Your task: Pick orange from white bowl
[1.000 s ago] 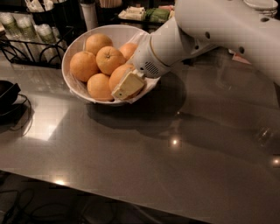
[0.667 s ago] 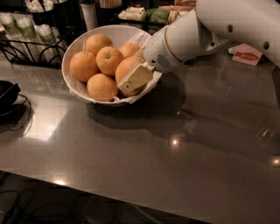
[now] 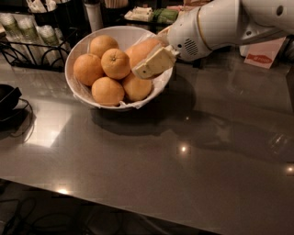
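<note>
The white bowl (image 3: 79, 51), lined with crinkled white paper, stands at the back left of the grey table and holds several oranges. My gripper (image 3: 146, 60) reaches in over the bowl's right side from the white arm (image 3: 216, 23). Its cream near finger (image 3: 154, 63) lies across the front of the largest orange (image 3: 141, 47), which sits high at the bowl's right rim, above a smaller orange (image 3: 137, 88). The far finger is hidden behind the orange. The gripper looks shut on this orange. A smaller orange with a dark stem dimple (image 3: 115, 63) lies mid-bowl.
A black wire rack with bottles (image 3: 27, 43) stands left of the bowl. A black object with a cable (image 3: 8, 98) sits at the left edge. A red and white card (image 3: 264, 55) and packets (image 3: 154, 13) are at the back. The grey table (image 3: 183, 174) stretches toward the front.
My gripper has moved up and to the right from low in the bowl to its right rim. The largest orange has risen with it.
</note>
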`<state>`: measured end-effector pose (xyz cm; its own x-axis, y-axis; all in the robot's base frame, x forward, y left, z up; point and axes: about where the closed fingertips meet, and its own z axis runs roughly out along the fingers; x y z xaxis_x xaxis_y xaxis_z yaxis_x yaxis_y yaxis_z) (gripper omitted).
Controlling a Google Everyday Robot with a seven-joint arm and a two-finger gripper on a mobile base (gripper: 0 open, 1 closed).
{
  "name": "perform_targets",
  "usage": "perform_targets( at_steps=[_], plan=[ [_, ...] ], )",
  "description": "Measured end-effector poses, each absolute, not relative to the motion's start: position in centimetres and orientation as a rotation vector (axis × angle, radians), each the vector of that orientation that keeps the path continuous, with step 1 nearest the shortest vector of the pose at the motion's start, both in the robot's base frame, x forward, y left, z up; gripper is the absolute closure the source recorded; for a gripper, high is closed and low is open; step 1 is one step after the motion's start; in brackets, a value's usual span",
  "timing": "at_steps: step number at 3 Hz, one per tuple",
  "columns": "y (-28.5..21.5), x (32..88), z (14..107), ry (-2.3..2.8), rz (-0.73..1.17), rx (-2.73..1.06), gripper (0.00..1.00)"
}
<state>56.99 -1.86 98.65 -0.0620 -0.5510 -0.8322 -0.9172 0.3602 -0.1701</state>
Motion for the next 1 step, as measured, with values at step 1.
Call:
perform_targets(
  at_steps=[1],
  plan=[
    [-1.86, 56.99, 98.65, 1.735, 0.518, -1.306, 1.0]
  ],
)
